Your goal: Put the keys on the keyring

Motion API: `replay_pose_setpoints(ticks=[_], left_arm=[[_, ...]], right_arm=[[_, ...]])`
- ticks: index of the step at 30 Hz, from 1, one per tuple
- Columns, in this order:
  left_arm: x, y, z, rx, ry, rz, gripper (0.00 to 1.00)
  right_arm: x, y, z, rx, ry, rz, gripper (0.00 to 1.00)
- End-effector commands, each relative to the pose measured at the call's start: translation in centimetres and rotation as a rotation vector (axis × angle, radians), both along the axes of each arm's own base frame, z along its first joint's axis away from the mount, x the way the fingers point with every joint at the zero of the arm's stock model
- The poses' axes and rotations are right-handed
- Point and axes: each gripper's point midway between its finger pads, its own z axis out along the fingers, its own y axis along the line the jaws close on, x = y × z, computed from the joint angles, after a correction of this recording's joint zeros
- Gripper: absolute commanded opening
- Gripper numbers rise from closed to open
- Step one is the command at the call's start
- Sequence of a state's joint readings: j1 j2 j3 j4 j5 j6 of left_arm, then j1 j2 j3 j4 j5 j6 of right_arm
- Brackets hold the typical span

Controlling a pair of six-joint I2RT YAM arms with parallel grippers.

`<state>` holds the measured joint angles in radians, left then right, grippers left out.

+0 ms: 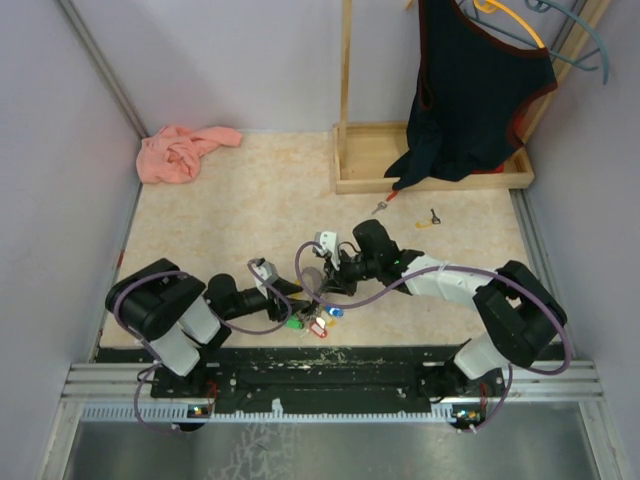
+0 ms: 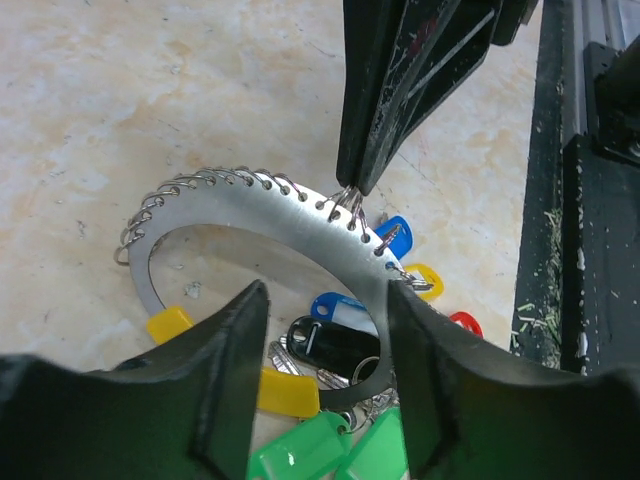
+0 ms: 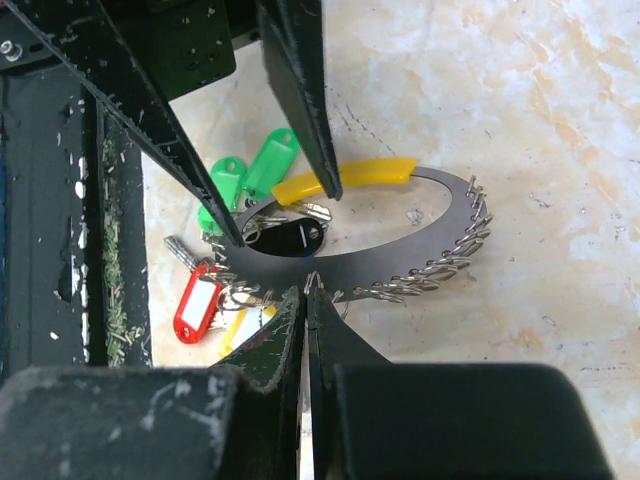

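The keyring (image 1: 314, 298) is held tilted above the table (image 1: 250, 200) at about 6 o'clock, close to the front edge and between the two arms. It is a flat grey metal ring (image 2: 290, 215) with many small wire loops (image 2: 190, 190) threaded along its rim. A yellow sleeve (image 3: 345, 178) covers part of its band. A bunch of tags lies at its front end: green (image 3: 265, 160), red (image 3: 197, 305), blue (image 2: 338, 305) and black (image 2: 335, 345).

The left pincer (image 1: 297, 292) comes in from 9 o'clock. It is spread, with one fingertip (image 3: 232, 232) at the outer rim of the ring and the other at the yellow sleeve. The tag end of the ring sits in the gap between them. In the left wrist view the tags show through that gap.

The right pincer (image 1: 325, 283) reaches in from 3 o'clock. It is pressed together, and its tips (image 2: 352, 188) pinch one small wire loop on the ring's rim.

Two keys lie loose on the table, well apart from the ring at about 1 o'clock of it. One has a red head (image 1: 382, 205) and the other a yellow head (image 1: 431, 219).

A wooden rack (image 1: 430, 175) with a dark garment (image 1: 470, 90) stands just beyond the keys. A pink cloth (image 1: 183, 152) lies crumpled in the 10 o'clock corner.
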<state>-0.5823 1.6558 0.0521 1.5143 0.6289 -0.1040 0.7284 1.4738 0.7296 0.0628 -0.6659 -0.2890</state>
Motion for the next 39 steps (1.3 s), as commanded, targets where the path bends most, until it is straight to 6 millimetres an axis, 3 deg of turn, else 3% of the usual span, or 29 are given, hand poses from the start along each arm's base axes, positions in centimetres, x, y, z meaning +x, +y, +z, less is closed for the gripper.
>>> replay_pose_setpoints(ticks=[1,6,33,35,39], left_arm=[[0.2,-1.3,4.8,-0.129,-0.221,-0.077,0.6],[1.1,-1.7,4.6,-0.117,-0.255,-0.077,0.63],[0.6,-3.1,5.6,-0.127,-0.357,-0.199,0.42],[0.7,-3.2,5.7,-0.128,-0.36,-0.202,0.36],[0.7,-3.1,5.6,-0.124,-0.361,-0.197,0.12]], right_arm=[[1.3,1.6,3.1,0.091,-0.093,0.069,0.0],[0.9,1.9,3.4,0.109,-0.091,0.103,0.0],[0.9,2.3,3.0,0.097,-0.066,0.143,0.0],[0.8,2.3,2.9,0.094,-0.065,0.146,0.0],[0.9,2.1,3.0,0.09,-0.069,0.141,0.0]])
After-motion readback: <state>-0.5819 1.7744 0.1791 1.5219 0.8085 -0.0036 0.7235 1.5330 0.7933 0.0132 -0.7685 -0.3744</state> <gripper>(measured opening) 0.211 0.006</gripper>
